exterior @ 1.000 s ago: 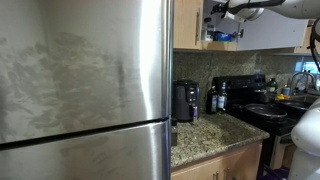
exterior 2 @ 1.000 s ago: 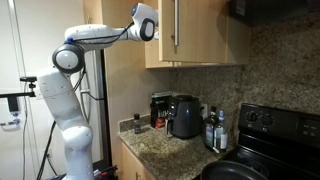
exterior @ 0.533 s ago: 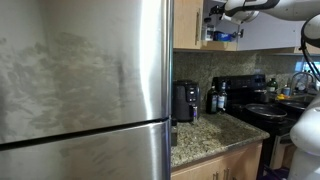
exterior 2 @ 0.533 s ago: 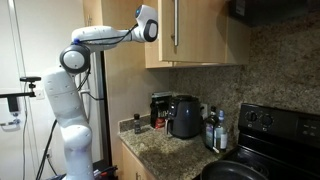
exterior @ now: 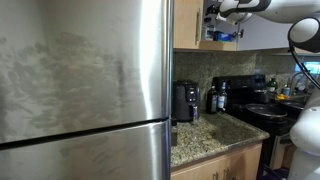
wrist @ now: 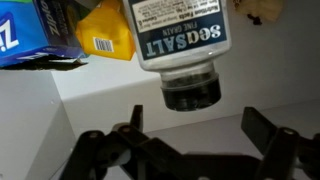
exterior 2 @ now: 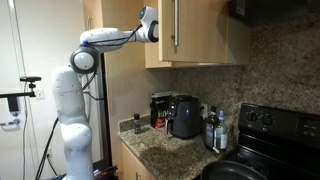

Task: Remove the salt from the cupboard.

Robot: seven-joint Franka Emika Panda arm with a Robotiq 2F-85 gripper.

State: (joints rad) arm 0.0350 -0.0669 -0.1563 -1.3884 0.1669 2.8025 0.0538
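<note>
Overhead in an exterior view, the white robot arm (exterior: 250,8) reaches into the tan-doored wall cupboard (exterior: 186,25). In an exterior view, its wrist (exterior 2: 148,22) meets the cupboard's side.

In the wrist view, the black fingers (wrist: 128,130) are spread wide and released. The whitish cylindrical salt container (wrist: 180,40) sits inside on the white shelf (wrist: 60,110), in line with their gap. A yellow packet (wrist: 105,35) and a blue box (wrist: 25,35) stand beside it.

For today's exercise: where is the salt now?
In the wrist view, the salt stands on the cupboard shelf, right of the yellow packet, facing the open end effector.
</note>
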